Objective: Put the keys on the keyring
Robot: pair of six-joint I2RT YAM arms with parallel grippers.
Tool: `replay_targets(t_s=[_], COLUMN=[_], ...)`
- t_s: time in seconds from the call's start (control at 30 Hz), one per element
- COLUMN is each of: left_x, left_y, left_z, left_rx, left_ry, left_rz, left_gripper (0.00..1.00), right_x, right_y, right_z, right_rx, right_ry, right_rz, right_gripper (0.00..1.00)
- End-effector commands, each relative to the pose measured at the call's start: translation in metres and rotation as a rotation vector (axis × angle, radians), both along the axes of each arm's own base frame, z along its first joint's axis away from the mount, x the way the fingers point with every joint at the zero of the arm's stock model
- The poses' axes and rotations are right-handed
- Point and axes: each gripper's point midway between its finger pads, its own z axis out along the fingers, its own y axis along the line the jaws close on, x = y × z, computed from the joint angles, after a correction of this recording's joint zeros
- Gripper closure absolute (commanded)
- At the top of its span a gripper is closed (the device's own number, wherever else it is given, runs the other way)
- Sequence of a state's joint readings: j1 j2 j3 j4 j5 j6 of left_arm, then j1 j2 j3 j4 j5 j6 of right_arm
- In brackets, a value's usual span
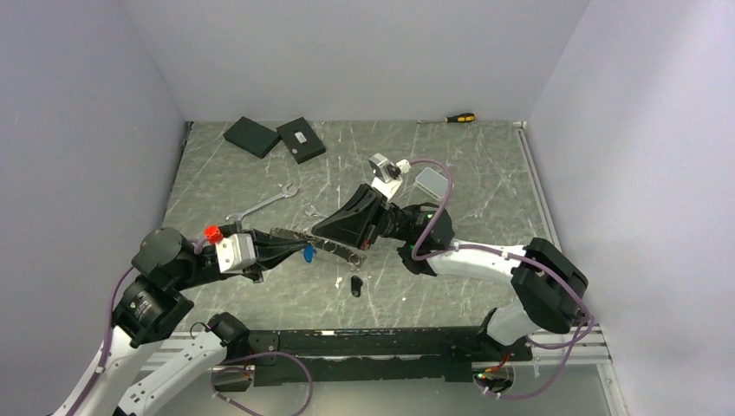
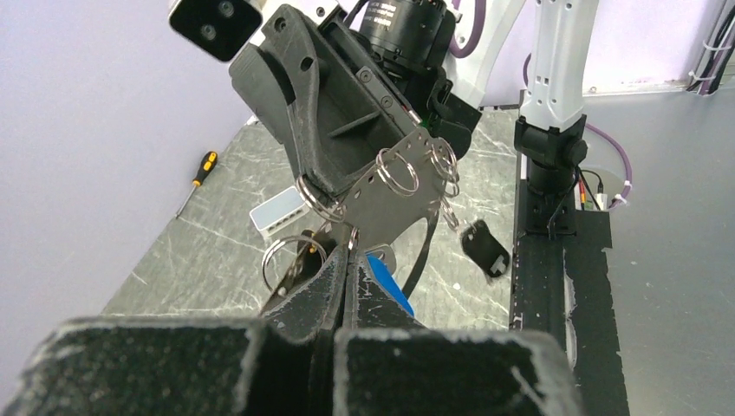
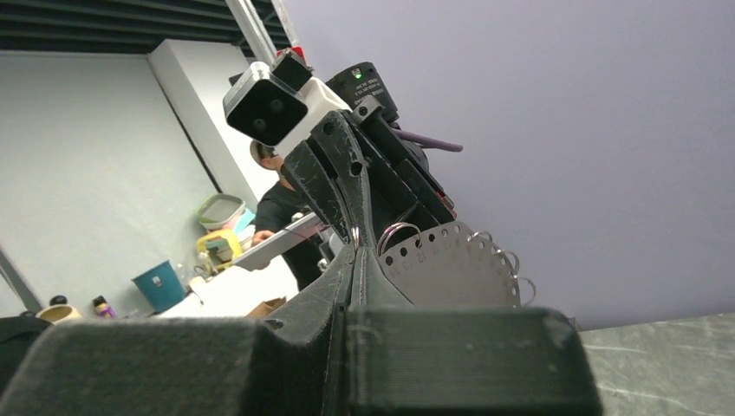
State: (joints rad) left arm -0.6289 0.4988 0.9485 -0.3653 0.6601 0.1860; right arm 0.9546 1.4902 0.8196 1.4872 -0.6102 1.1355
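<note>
Jaws of the right gripper point(image 3: 354, 260) are clamping a ringed plate point(image 2: 390, 204); left gripper point(image 2: 348, 256) is pinching shut at its rim; spanner point(image 1: 263, 203) is lying toward the left edge.

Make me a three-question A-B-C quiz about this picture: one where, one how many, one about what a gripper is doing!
1. Where is the yellow-and-black-handled screwdriver? A by the back wall B in a gripper C at the near edge
2. How many flat black boxes are there? A one B two C four
3. The right gripper is: A wide open B shut on the grey holed metal plate C out of view
Answers: 1 A, it lies at the wall's foot. 2 B, two sit together at the back left. 3 B, it clamps the plate.
</note>
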Motion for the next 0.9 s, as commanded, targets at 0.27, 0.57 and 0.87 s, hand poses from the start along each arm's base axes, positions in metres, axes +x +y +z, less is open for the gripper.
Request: replay_targets(t_s=[0.27, 0.57, 0.87], left_x=[0.002, -0.002, -0.001], left_y=[0.006, 0.003, 0.002], left_z=[0.016, 0.023, 0.023], left_rx=[-0.038, -0.062, -0.068], left_ry=[0.009, 0.006, 0.017], left_rz=[0.044, 0.014, 0.015], left_gripper=[1.00, 1.00, 1.00], right_x=[-0.018, -0.015, -0.021], right_y=[-0.024, -0.008, -0.005], right_z=[0.042, 0.032, 0.028], right_rx=[0.114, 0.010, 0.012], right_ry=[-0.274, -0.316, -0.324], right_rz=[-0.244, -0.335, -0.321], right_gripper=[1.00, 1.00, 1.00])
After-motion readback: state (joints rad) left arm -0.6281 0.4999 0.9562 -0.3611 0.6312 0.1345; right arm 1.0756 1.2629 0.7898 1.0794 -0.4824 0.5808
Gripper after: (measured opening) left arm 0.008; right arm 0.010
